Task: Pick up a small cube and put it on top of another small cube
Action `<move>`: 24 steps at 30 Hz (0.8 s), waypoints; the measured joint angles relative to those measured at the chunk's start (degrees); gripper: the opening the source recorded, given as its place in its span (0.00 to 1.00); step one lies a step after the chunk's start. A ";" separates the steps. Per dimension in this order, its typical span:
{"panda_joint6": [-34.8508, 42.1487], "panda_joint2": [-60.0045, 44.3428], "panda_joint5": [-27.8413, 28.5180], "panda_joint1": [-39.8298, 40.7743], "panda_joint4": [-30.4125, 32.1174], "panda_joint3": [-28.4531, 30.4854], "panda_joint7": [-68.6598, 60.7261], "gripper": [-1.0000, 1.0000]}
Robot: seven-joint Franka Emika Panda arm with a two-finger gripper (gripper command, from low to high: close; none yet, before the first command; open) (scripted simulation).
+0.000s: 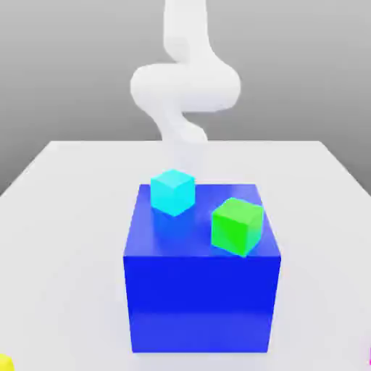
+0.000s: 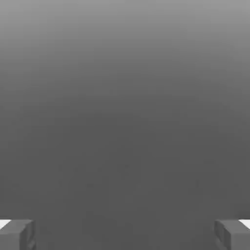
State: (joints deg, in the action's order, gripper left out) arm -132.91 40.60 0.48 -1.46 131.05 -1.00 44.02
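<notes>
A small cyan cube (image 1: 172, 192) and a small green cube (image 1: 236, 226) rest on top of a large blue block (image 1: 201, 297) in the middle of the white table (image 1: 65, 239). The cyan cube is toward the block's far edge on the exterior view's left; the green one sits nearer, to the right, apart from it. The white arm (image 1: 185, 80) rises behind the block. In the hand view my gripper (image 2: 125, 234) is open, its two grey fingertips (image 2: 17, 234) far apart with nothing between them, facing plain grey background.
A yellow object (image 1: 4, 362) peeks in at the table's near corner on the exterior view's left, and a sliver of magenta (image 1: 369, 355) shows at the near right edge. The table spreads wide around the blue block.
</notes>
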 joint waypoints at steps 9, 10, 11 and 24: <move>-4.14 -19.01 1.89 -4.91 -2.64 -4.17 -6.47 0.50; -4.58 -21.09 2.14 -5.42 -2.93 -4.67 -7.14 0.50; -5.02 -23.16 2.44 -5.95 -3.22 -5.15 -7.78 0.50; -10.75 -50.30 7.57 -13.83 -7.00 -10.67 -15.25 0.50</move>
State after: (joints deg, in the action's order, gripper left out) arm -143.67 -9.70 8.05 -15.28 124.05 -11.67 28.77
